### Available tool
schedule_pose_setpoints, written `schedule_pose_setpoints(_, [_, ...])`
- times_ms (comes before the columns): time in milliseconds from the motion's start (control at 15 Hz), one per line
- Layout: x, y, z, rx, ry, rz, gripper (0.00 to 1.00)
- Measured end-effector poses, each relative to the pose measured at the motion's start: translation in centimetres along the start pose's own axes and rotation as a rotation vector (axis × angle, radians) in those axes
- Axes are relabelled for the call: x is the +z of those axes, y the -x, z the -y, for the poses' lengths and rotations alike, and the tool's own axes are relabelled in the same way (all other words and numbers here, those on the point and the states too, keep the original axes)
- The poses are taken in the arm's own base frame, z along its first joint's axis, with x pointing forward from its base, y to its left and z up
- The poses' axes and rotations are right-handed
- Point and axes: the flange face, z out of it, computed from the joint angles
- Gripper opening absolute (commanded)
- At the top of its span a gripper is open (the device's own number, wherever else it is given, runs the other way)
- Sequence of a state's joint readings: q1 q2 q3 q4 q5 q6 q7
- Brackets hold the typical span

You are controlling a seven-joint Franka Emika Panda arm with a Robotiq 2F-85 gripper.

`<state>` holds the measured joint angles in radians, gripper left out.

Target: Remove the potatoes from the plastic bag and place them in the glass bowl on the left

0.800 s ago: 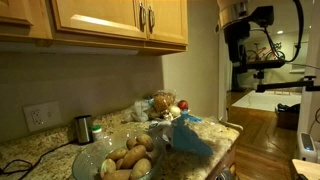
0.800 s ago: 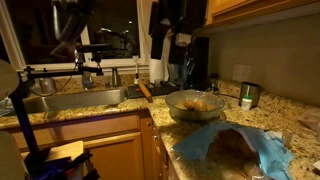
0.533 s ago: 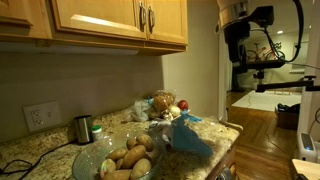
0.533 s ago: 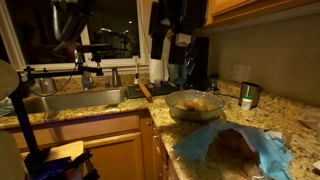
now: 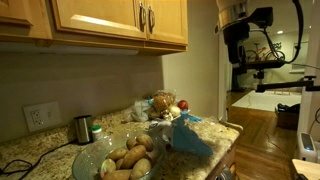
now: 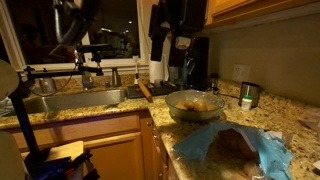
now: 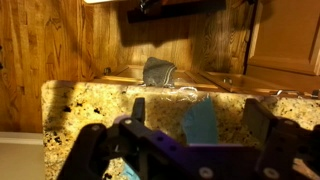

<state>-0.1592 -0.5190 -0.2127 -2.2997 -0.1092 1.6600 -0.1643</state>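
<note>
Kitchen bench (image 5: 22,152): potatoes (image 5: 130,157) sit in bowl (image 5: 80,160), 8 o'clock from bag (image 5: 190,138). End effector (image 7: 190,150) spread, well clear of bench. Best approach imo: drop straight over bag mouth, w/o pinching plastic.

Metal cup (image 5: 83,128) near wall outlet (image 5: 36,117); wooden cabinets (image 5: 100,20) overhead.
</note>
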Motion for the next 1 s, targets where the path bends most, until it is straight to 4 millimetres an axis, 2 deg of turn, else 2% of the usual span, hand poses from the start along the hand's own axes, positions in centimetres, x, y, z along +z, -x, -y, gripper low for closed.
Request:
schedule_pose_setpoints(333, [2.1,-1.7,0.5,-0.015,0.015,-0.018,1.00])
schedule_pose_setpoints(1000, [8.7,-8.3,-0.1,-0.084,0.052,-0.044,1.00])
